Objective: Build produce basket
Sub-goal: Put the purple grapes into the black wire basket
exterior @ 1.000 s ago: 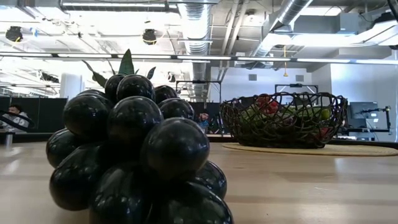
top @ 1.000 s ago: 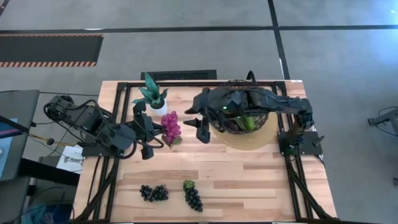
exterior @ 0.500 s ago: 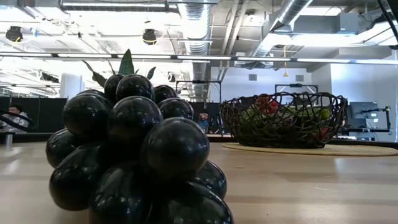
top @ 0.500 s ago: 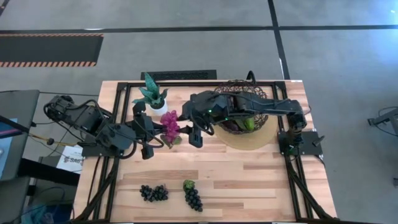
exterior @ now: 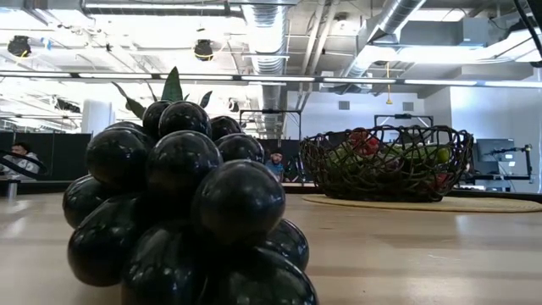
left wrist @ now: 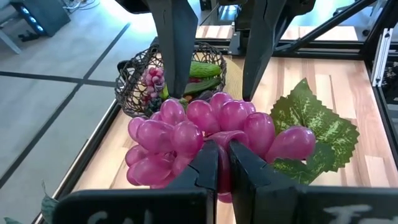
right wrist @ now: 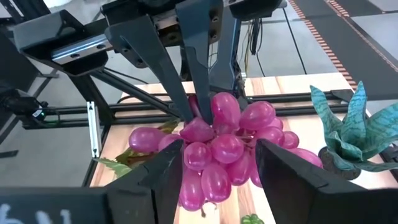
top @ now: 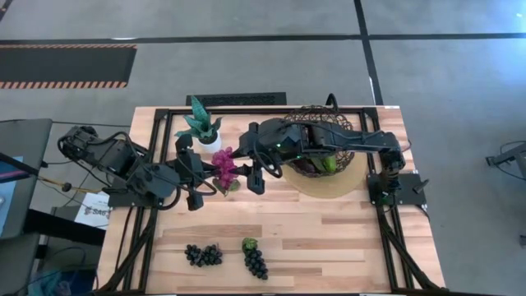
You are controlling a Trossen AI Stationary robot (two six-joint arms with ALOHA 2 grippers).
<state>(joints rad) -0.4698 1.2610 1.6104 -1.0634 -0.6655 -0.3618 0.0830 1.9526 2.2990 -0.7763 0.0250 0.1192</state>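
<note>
A magenta grape bunch [top: 224, 167] with a green leaf [left wrist: 314, 134] is held above the table by my left gripper [left wrist: 222, 163], which is shut on it. My right gripper [right wrist: 219, 152] reaches in from the table's right, open. Its two fingers [left wrist: 177, 56] stand on either side of the bunch; whether they touch the grapes I cannot tell. The dark wire basket [top: 316, 146] rests on a flat tan disc [top: 349, 182] at the far right and holds cucumbers and other produce. Two black grape bunches [top: 203, 254] [top: 254, 261] lie by the near edge. My left gripper pinches the magenta bunch between its two fingers, at grapes in its middle [left wrist: 219, 177]. The fingers come from the table's left, slanting down. The bunch is lifted clear of the table, its leaf spread out to one side.
A small potted plant [top: 202, 127] stands just beyond the held bunch, at the far edge. In the low view one black bunch [exterior: 182, 212] fills the foreground. Bare wood lies across the table's middle [top: 329, 230].
My right gripper has moved toward the table's left and a little down, away from the basket to the magenta bunch, and its fingers now stand around the bunch. The bunch has kept its place.
</note>
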